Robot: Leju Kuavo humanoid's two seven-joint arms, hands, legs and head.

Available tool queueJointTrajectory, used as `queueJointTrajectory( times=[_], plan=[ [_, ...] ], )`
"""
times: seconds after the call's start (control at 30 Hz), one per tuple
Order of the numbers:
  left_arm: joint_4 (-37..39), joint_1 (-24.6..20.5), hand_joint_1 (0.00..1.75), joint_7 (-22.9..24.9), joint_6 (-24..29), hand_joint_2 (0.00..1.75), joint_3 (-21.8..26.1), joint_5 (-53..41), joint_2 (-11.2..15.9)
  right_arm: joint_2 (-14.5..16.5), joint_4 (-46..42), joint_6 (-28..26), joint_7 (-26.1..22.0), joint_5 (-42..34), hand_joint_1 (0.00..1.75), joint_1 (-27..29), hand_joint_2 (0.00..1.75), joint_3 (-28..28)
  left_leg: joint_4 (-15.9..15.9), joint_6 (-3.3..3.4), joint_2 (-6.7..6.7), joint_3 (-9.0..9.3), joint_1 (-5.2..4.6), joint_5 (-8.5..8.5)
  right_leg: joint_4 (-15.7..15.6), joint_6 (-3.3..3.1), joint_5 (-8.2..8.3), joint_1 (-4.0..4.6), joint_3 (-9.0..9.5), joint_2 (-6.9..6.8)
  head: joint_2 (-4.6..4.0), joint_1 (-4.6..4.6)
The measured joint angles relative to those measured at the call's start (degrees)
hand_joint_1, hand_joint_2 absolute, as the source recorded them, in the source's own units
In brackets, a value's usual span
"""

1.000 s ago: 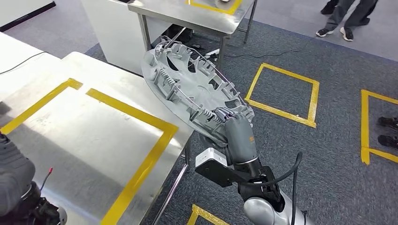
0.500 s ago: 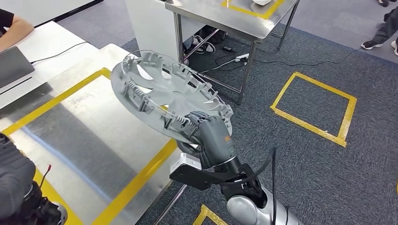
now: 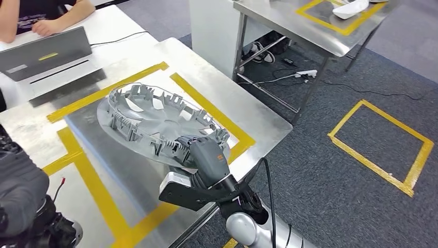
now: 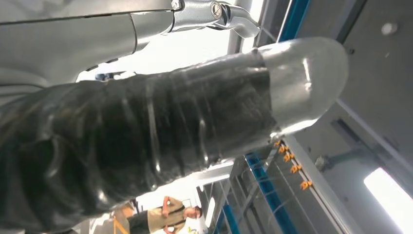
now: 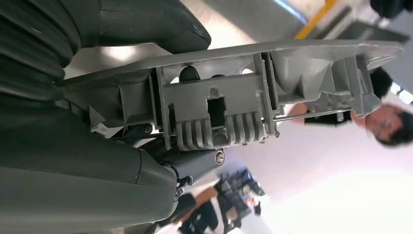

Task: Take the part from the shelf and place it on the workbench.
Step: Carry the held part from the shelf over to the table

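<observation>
The part is a round grey wheel cover (image 3: 147, 121) with clips around its rim. My right hand (image 3: 206, 155) grips its near edge and holds it almost flat, low over the steel workbench (image 3: 206, 85), inside the yellow tape frame (image 3: 217, 111). In the right wrist view the cover's ribbed rim (image 5: 219, 97) sits between my thumb (image 5: 146, 24) and the fingers (image 5: 73, 161) below it. My left arm's grey cover (image 3: 18, 196) is at the workbench's near left. In the left wrist view a dark wrapped finger (image 4: 170, 126) with a silver tip lies straight, holding nothing.
A laptop (image 3: 44, 51) and a seated person (image 3: 31, 15) are at the workbench's far left. A second steel table (image 3: 289, 23) with a white object (image 3: 351, 8) stands behind, cables (image 3: 304, 72) under it. A yellow square (image 3: 382, 139) marks the carpet on the right.
The camera has turned left, so the whole scene shifted right. My right hand has brought the wheel cover from beside the bench edge to over the taped area, lower and flatter.
</observation>
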Motion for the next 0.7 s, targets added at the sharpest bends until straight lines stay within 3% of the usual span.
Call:
queueJointTrajectory(
  times=[0.03,0.07,0.1,0.17,0.23,0.3,0.33,0.4,0.47,0.53,0.6,0.63,0.7],
  plan=[
    [0.1,-0.1,0.0,-0.1,0.0,0.0,-0.2,0.3,-0.1,0.3,1.2,0.4,0.0,-0.4,1.75,-0.3,1.75,0.1,0.0,0.07,-0.76,-0.05,-0.15,0.05,1.6,-0.22,0.05,0.05,-0.95,0.26,0.0,0.26],
    [0.2,-0.2,0.0,-0.3,0.0,0.0,-0.4,0.7,-0.2,0.7,2.5,0.8,0.1,-0.8,1.75,-0.8,1.75,0.3,0.0,0.12,-1.54,-0.08,-0.3,0.1,0.9,-0.57,1.15,0.15,-0.89,0.47,0.0,0.48],
    [0.4,-0.5,0.0,-0.5,0.0,0.0,-0.6,1.1,-0.2,1.2,4.0,1.3,0.2,-1.3,1.75,-1.5,1.75,0.5,0.0,0.13,-2.34,-0.08,-0.45,0.17,-2.0,-1.08,3.11,0.31,0.27,0.89,0.0,0.63],
    [0.5,-1.3,0.0,-1.1,-0.2,0.0,-0.9,1.9,-0.4,2.3,7.4,2.5,0.4,-2.5,1.75,-3.6,1.75,0.8,0.0,0.03,-3.7,-0.15,-0.54,0.43,-10.1,-2.4,6.61,0.62,3.9,2.99,0.0,0.7],
    [0.7,-1.9,0.0,-1.6,-0.5,0.0,-1.2,2.7,-0.5,3.4,10.9,3.5,0.0,-4.0,1.75,-5.8,1.75,1.0,-0.1,-0.44,-4.66,-0.46,-0.16,0.8,-14.5,-3.4,7.69,0.98,6.14,4.45,0.0,0.71],
    [0.9,-2.1,0.0,-1.9,-0.7,0.0,-1.3,3.0,-0.6,4.6,14.0,4.1,-0.6,-5.2,1.75,-7.4,1.75,1.1,-0.5,-1.18,-5.61,-0.73,0.15,1.27,-15.3,-3.86,8.0,1.22,6.74,3.77,0.0,1.02],
    [1.0,-2.2,0.0,-2.0,-0.7,0.0,-1.4,3.1,-0.6,5.3,15.5,4.3,-0.8,-5.5,1.75,-8.0,1.75,1.2,-0.5,-1.43,-5.29,-1.01,0.08,1.34,-16.0,-3.86,8.42,1.11,7.14,3.12,0.0,1.18],
    [1.1,-2.6,0.0,-2.1,-0.7,0.0,-1.5,3.1,-0.6,6.4,18.1,4.4,-1.0,-5.8,1.75,-9.1,1.75,1.2,1.7,-1.82,-2.58,-2.45,-0.25,-0.16,-17.7,-3.92,9.29,0.73,7.89,1.71,0.0,0.67],
    [1.4,-3.0,0.0,-2.1,-0.8,0.0,-1.7,3.2,-0.7,7.1,20.5,4.5,-1.0,-5.9,1.75,-9.7,1.75,1.3,8.1,-2.34,0.65,-5.55,-0.05,-3.38,-18.3,-3.93,9.58,0.59,8.08,0.3,0.0,-0.21],
    [1.7,-3.0,0.0,-2.2,-0.8,0.0,-1.9,3.4,-0.7,7.5,22.6,5.0,-0.6,-6.0,1.75,-10.0,1.75,1.5,13.3,-3.21,1.77,-7.92,0.53,-5.0,-18.2,-3.73,9.52,0.48,7.91,-1.22,0.0,-0.69],
    [1.9,-3.0,0.0,-2.5,-1.0,0.0,-2.0,3.7,-0.7,7.9,24.6,5.8,-0.1,-6.6,1.75,-10.4,1.75,1.8,11.6,-4.09,2.43,-6.59,1.14,-3.52,-17.8,-3.16,9.32,0.15,7.67,-2.4,0.0,-0.92],
    [2.0,-3.0,0.0,-2.7,-1.0,0.0,-2.1,3.9,-0.7,8.1,25.6,6.2,-0.1,-7.1,1.75,-10.9,1.75,1.8,8.0,-4.57,2.91,-4.32,1.45,-2.14,-17.2,-2.7,9.09,-0.13,7.45,-2.79,0.0,-1.0],
    [2.3,-3.1,0.0,-2.9,-1.1,0.0,-2.3,4.1,-0.8,8.5,27.1,6.8,-0.1,-8.2,1.75,-12.0,1.75,1.9,2.6,-4.99,3.67,-0.67,1.65,-1.15,-15.7,-1.58,8.48,-0.43,6.65,-3.26,0.0,-1.25]
  ],
)
